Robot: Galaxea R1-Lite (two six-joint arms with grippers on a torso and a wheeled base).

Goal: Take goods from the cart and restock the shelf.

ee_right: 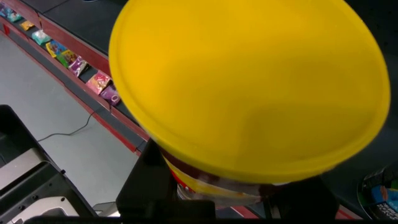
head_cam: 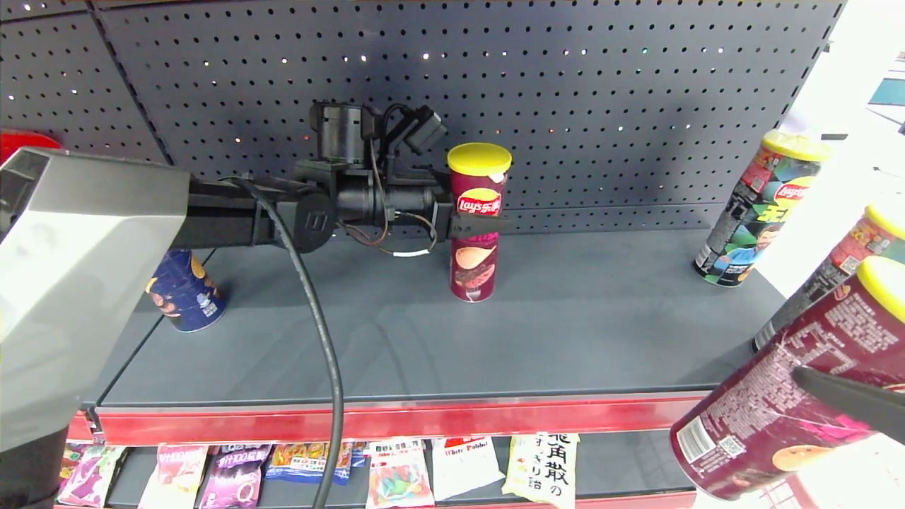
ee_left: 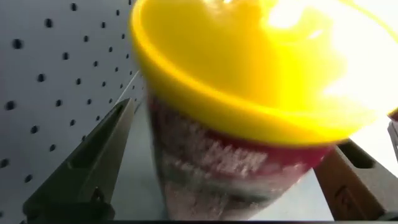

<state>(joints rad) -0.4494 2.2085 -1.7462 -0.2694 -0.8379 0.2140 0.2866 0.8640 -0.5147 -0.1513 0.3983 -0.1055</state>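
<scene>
Shelf point(head_cam: 580, 318): grey deck, pegboard point(head_cam: 601, 106) behind.
Standing can point(head_cam: 474, 272): upright mid-shelf, straddled by left pincer point(head_cam: 479, 225), parted, gap on one side.
Tilted can point(head_cam: 771, 403): clamped in right pincer point(head_cam: 845, 396), axis leaning, off the shelf's right front.

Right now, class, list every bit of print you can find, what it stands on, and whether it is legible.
Logo, legible: standing maroon can at the left claw.
Logo, legible: dark can at the right end of the shelf.
Large black characters, legible: pale packet below.
Fine white print, too small: held maroon can in the right claw.
Blue can label: too small.
</scene>
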